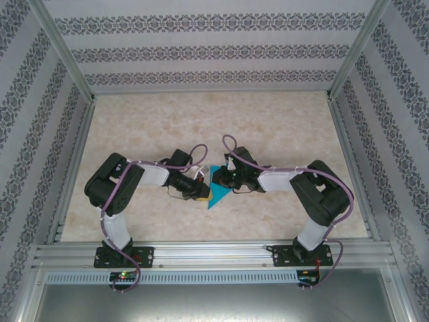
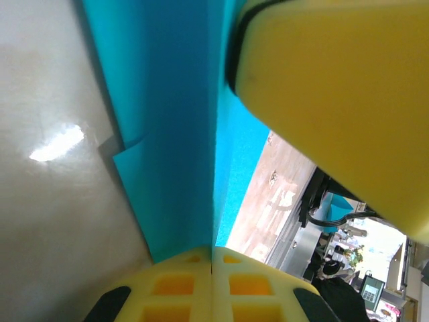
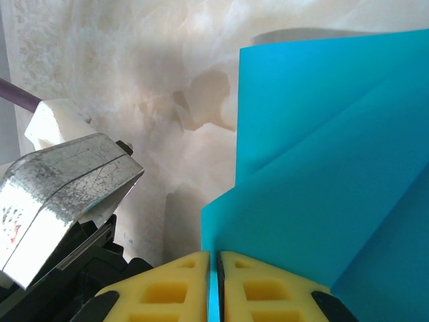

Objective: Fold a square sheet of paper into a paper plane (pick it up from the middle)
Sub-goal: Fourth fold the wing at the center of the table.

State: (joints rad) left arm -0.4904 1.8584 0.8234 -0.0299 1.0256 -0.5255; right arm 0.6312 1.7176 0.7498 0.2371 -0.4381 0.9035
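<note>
The teal-blue sheet of paper is held up between the two arms over the middle of the table. It is folded into layers and looks like a triangle pointing at the near edge. My left gripper is shut on its left side. In the left wrist view the yellow fingers meet at my left gripper, with the paper rising from the seam. My right gripper is shut on the paper's right side. Overlapping layers of paper rise from my right gripper.
The marble-patterned tabletop lies under the paper. A metal frame rail runs along the near edge. Patterned walls stand at the back and both sides. A big yellow pad sits close against the paper, and the left arm's metal housing is close.
</note>
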